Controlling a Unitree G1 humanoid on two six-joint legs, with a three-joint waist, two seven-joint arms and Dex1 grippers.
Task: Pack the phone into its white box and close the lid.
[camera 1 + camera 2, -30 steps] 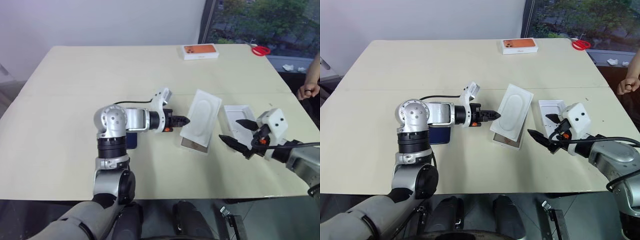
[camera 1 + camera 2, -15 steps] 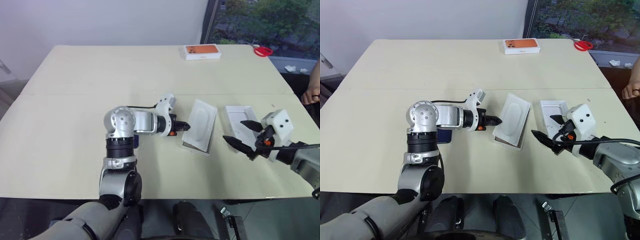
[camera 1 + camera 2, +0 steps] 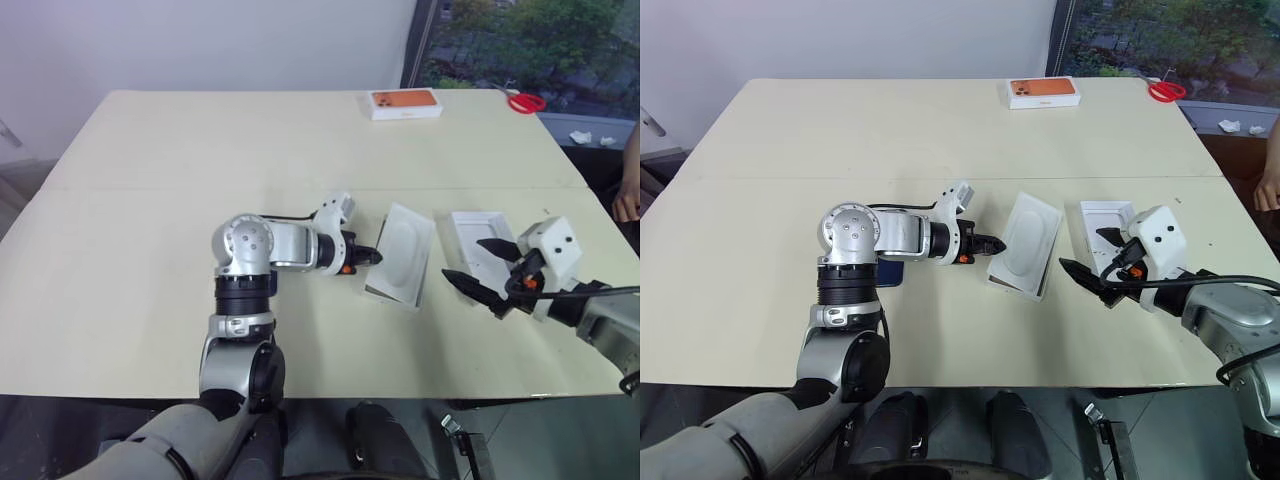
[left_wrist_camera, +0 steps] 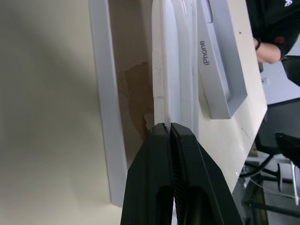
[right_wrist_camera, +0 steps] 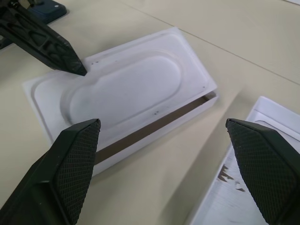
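White insert (image 3: 1026,243): tilted over the box (image 4: 104,89), edge pinched by left pincer (image 3: 997,243).
Right pincer (image 3: 1085,258): spread, right of box.
Lid (image 3: 1108,226): beside right pincer.
Phone (image 3: 891,271): left of box, under left arm.

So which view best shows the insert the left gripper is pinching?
The right wrist view: the insert shows whole, its oval hollow facing up. The left wrist view shows its thin edge clamped in the left gripper; the head views show it small.
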